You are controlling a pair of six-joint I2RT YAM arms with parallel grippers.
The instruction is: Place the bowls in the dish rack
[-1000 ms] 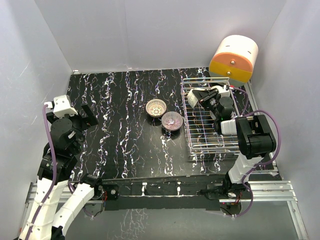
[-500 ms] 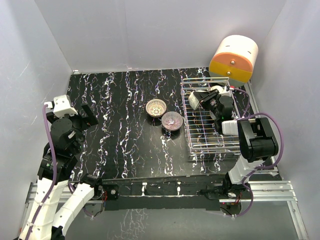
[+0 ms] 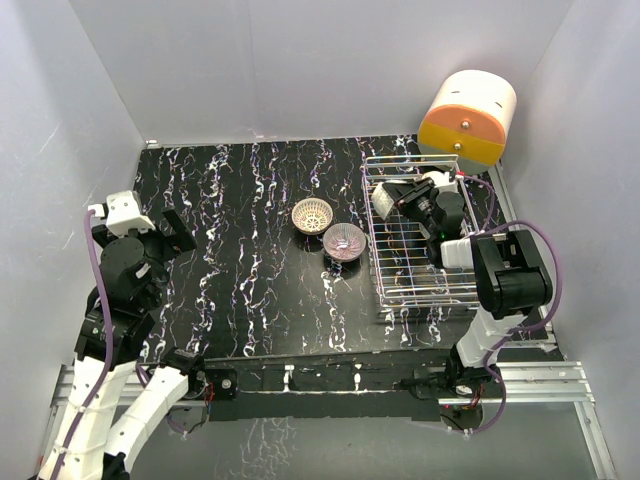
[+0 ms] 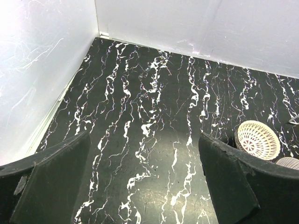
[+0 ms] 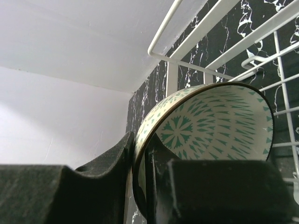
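My right gripper (image 3: 392,202) is shut on the rim of a green-and-white patterned bowl (image 5: 215,126) with a gold edge. It holds the bowl tilted on its side over the far end of the silver wire dish rack (image 3: 425,297). The rack's white wires (image 5: 187,44) pass right behind the bowl. A white lattice bowl (image 3: 312,214) and a purplish-brown bowl (image 3: 344,242) sit on the black marbled table, left of the rack. My left gripper (image 3: 178,232) is open and empty at the table's left side. The lattice bowl also shows in the left wrist view (image 4: 258,139).
An orange-and-cream cylinder (image 3: 467,117) stands behind the rack at the back right. White walls close in the table on the left, the back and the right.
My right gripper has shifted slightly with the bowl over the far end of the rack. The left arm and the two table bowls have not moved.
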